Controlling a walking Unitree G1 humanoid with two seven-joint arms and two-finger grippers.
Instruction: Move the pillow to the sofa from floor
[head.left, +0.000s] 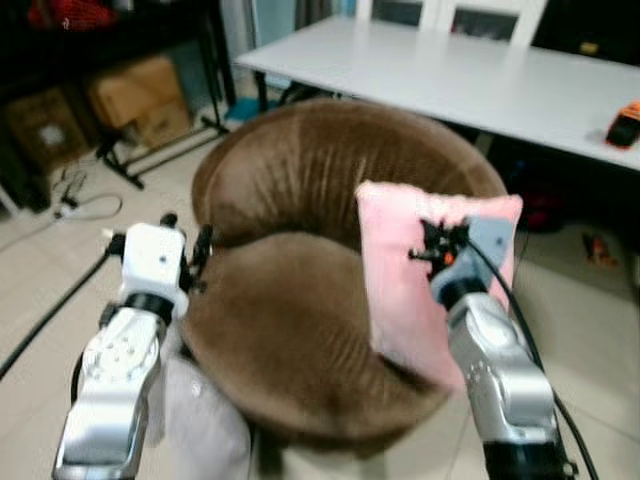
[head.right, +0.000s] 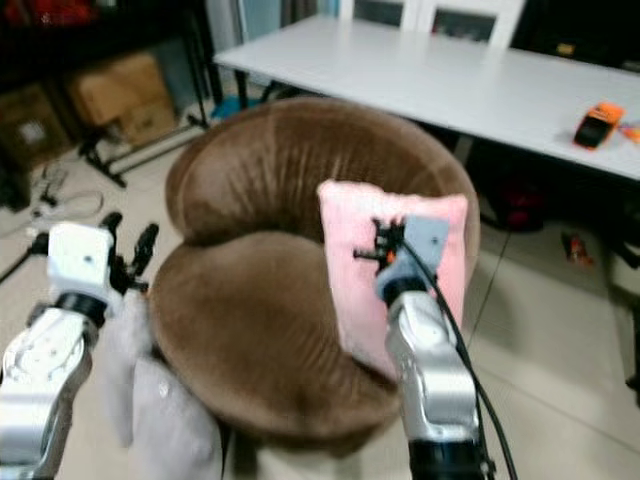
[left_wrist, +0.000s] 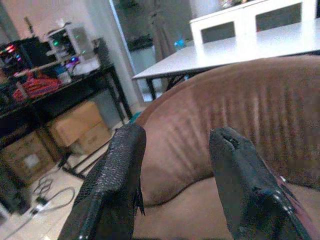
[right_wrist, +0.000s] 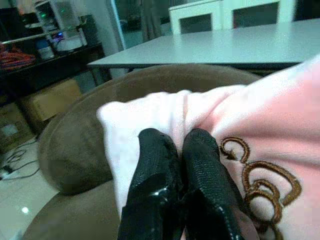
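Right pincer (right_wrist: 181, 150) pinches pink pillow (head.left: 400, 270) upright on brown sofa (head.left: 290, 330); left pincer (left_wrist: 175, 165) spread; white table (head.left: 480, 75) behind.

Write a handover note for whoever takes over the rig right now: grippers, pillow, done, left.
Right gripper: jaws shut on the square pink fleece pillow, holding it upright over the right side of the round brown velvet sofa.
Left gripper: jaws open, holding nothing, at the sofa's left edge.
Done: pillow is off the floor and at the sofa.
Left: probably lower it onto the seat, release, withdraw.
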